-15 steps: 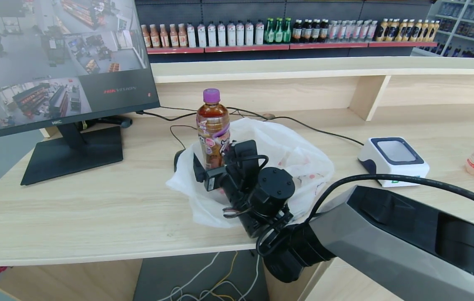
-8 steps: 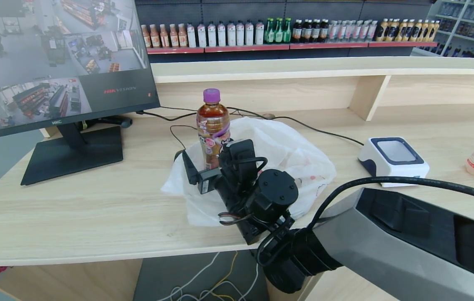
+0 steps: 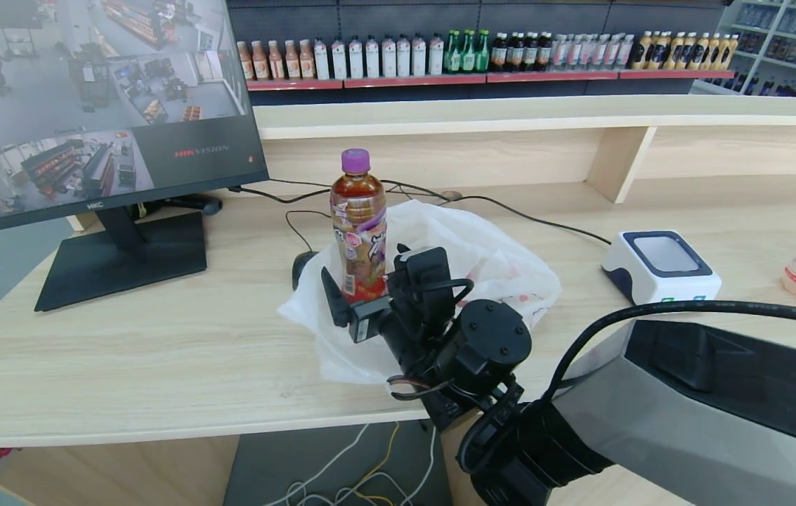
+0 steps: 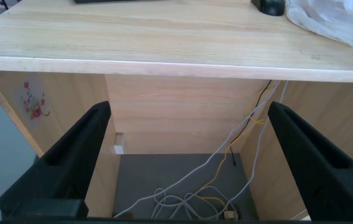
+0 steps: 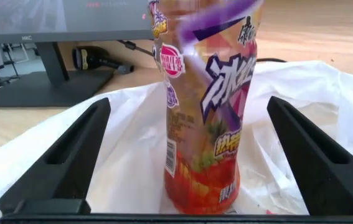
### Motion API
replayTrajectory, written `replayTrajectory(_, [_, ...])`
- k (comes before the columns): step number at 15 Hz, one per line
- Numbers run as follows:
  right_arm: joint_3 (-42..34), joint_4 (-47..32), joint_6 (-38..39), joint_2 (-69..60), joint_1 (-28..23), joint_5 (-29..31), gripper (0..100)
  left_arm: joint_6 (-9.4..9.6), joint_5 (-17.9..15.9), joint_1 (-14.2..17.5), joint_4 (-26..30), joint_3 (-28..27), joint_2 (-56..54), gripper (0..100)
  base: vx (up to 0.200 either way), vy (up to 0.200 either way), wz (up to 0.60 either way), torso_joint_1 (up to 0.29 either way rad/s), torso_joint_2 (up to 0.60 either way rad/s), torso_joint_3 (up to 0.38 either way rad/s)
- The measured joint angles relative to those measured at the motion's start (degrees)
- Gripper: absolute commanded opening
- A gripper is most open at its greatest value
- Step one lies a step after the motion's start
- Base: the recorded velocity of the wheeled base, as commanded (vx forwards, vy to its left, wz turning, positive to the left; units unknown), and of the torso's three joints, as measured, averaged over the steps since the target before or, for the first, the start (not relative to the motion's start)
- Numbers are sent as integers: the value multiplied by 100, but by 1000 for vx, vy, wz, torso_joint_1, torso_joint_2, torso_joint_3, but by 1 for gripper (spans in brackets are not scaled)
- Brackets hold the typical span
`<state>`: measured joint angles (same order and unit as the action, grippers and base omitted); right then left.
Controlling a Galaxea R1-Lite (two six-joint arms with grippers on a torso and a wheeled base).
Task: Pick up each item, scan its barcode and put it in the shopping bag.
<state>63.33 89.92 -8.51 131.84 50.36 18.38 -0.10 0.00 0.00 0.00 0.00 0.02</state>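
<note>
Bottle [image 3: 358, 218] stands upright in the crumpled white shopping bag [image 3: 503, 274], near the middle of the pale wooden counter [image 3: 159, 351] — bare wood runs from it to the monitor [image 3: 88, 105] base on the left, and the scanner [image 3: 659, 270] sits well apart on the right. The right gripper [image 3: 364, 281] is spread wide, one finger on each side of the bottle's lower half, clear of it and gripping nothing. The left gripper [image 4: 188, 107], also wide open and empty, hangs below the counter's front edge, facing loose cables [image 4: 226, 180]. Stocked shelves [image 3: 482, 53] line the back wall. The bottle holds an amber drink — purple cap, purple-and-red label.
</note>
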Motion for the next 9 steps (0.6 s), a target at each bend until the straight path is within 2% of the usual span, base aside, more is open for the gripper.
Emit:
replayTrajectory(5, [-1192,7,-41,-819,123,0,100,0,0,0,0,0,0,100,0,0,0,0,0,0])
replayTrajectory(9, [-2703,-1,-41,-1870,380,-10,100,2,0,0,0,0,0,100,0,0,0,0,0,0])
